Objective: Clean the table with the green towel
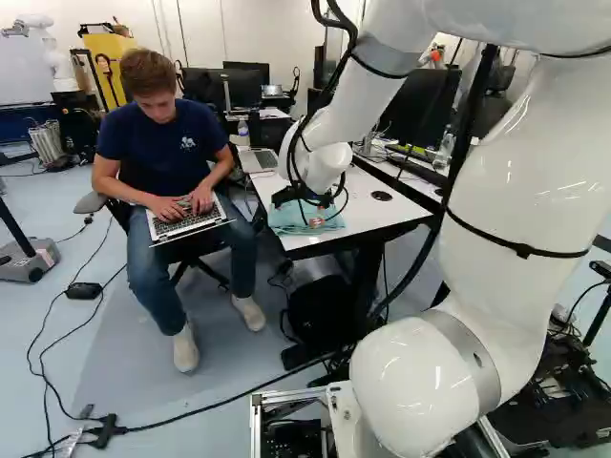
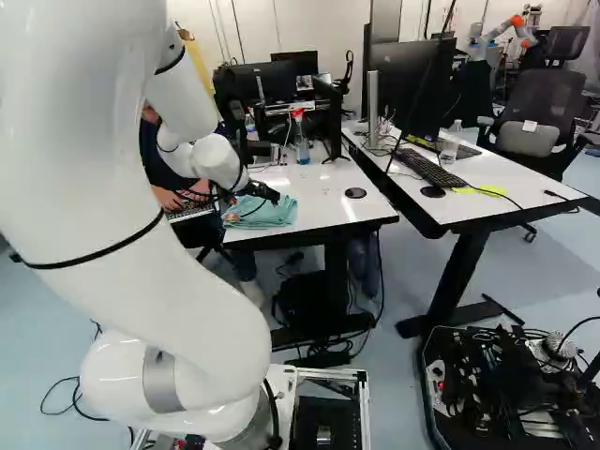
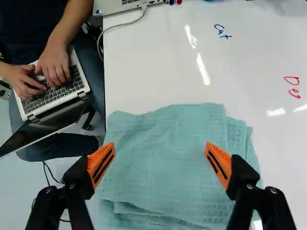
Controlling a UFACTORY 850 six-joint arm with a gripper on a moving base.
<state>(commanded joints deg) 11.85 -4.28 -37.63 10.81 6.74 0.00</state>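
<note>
- Center of the left base view, the claw [image 3: 159, 154] hangs wide open, holding nothing, above the folded green towel [image 3: 168, 129].
- Directly below, the cloth lies at the near corner of the white tabletop [image 2: 323, 206]; picking it up appears the step in hand, calling for descent, then a pinch.
- Upper left of that view, a seated person [image 1: 167, 143] types.
- Beyond the towel, blue marks [image 3: 222, 31] and red marks [image 3: 292, 87] await wiping.

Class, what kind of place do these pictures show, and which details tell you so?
Probably a robotics lab with shared desks: a white robot arm reaches over a whiteboard-topped table, and computer monitors stand nearby.
</note>
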